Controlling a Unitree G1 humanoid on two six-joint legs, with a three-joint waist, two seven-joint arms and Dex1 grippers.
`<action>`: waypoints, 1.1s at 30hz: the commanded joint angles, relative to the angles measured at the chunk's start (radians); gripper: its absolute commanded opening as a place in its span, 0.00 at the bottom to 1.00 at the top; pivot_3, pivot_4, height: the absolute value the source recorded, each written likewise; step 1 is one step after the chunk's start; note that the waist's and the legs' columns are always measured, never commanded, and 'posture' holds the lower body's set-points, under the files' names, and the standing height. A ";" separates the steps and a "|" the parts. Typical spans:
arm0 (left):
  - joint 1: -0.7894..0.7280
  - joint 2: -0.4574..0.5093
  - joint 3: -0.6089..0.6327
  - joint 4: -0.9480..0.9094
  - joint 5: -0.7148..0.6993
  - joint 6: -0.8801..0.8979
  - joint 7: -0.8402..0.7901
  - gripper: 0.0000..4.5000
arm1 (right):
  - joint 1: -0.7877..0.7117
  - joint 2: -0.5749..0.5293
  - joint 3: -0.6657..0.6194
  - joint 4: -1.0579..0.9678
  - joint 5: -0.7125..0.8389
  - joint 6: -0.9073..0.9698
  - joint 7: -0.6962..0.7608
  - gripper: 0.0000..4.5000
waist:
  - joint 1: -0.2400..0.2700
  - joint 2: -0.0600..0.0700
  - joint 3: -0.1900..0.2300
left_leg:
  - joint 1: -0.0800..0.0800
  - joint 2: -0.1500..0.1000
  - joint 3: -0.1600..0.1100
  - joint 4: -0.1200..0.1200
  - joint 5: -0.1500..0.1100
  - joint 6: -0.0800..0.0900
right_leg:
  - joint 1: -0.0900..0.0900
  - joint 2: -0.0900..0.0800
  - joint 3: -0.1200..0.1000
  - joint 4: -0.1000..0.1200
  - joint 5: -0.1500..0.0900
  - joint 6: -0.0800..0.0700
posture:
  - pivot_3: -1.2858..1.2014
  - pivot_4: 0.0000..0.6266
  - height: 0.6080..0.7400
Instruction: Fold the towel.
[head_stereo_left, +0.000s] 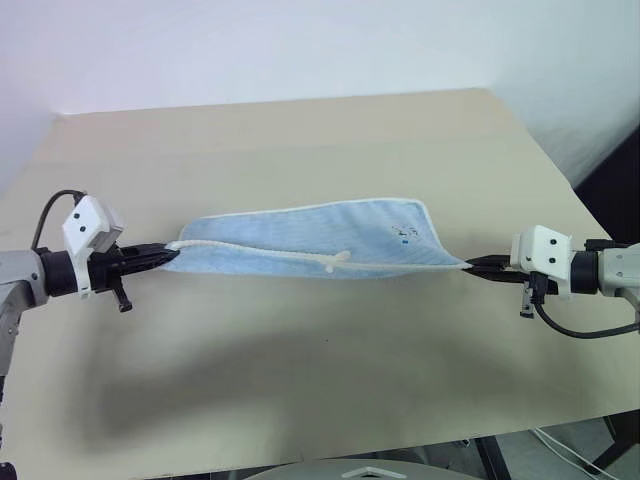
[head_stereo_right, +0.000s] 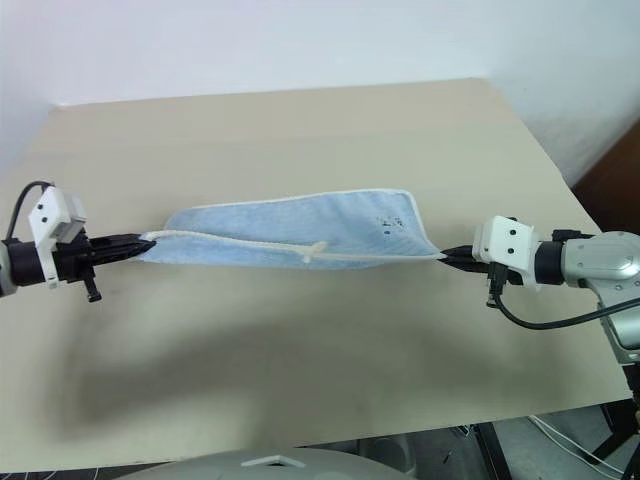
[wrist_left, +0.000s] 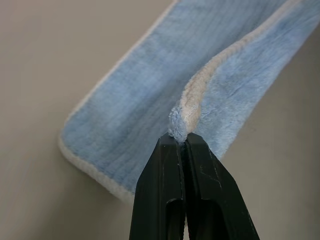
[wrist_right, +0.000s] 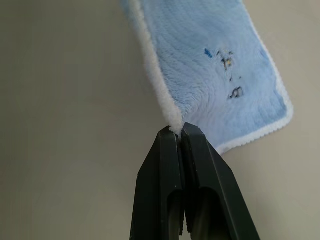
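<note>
We see the towel (head_stereo_left: 320, 240) stretched across the middle of the beige table (head_stereo_left: 320, 380), held at its two near corners and hanging between them as a long, light-blue band with a cream-white border. Our left gripper (head_stereo_left: 168, 256) has its two black fingers (wrist_left: 165, 195) pressed together on the towel's left corner, where the blue pile and the cream edge bunch up right at the tips. Our right gripper (head_stereo_left: 470, 265) is likewise clamped tight on the right corner, its fingers (wrist_right: 195, 190) pinching the white border. The near edge runs taut from one gripper to the other, and a small loop (head_stereo_left: 338, 260) sticks out from it a little right of the middle. The far edge sags back toward the far side of the table. Near the right end, a small dark embroidered mark (head_stereo_left: 403, 234) shows on the blue face of the cloth.
</note>
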 joint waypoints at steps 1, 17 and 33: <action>-0.056 -0.010 -0.015 0.046 0.056 -0.038 0.064 0.00 | -0.115 0.043 0.022 0.065 -0.062 -0.034 -0.049 0.01 | -0.001 0.000 0.000 | 0.000 0.000 0.000 0.000 0.000 0.000 | 0.000 0.000 0.000 0.000 0.000 0.000 | 0.52 0.24 0.91; -0.430 -0.206 -0.270 0.504 0.393 -0.261 0.359 0.00 | -0.711 0.307 0.355 0.919 -0.619 -0.478 -0.492 0.01 | -0.003 -0.002 -0.001 | -0.021 -0.007 0.000 -0.001 0.006 -0.003 | -0.021 -0.001 -0.001 0.003 0.003 0.003 | 0.52 0.24 0.91; -0.344 -0.168 -0.241 0.464 0.382 -0.249 0.318 0.92 | -0.808 0.283 0.381 1.067 -0.757 -0.680 -0.705 0.91 | -0.007 -0.001 -0.001 | -0.018 -0.006 -0.001 -0.001 0.007 -0.004 | -0.020 -0.001 0.000 0.006 0.003 0.003 | 0.52 0.24 0.91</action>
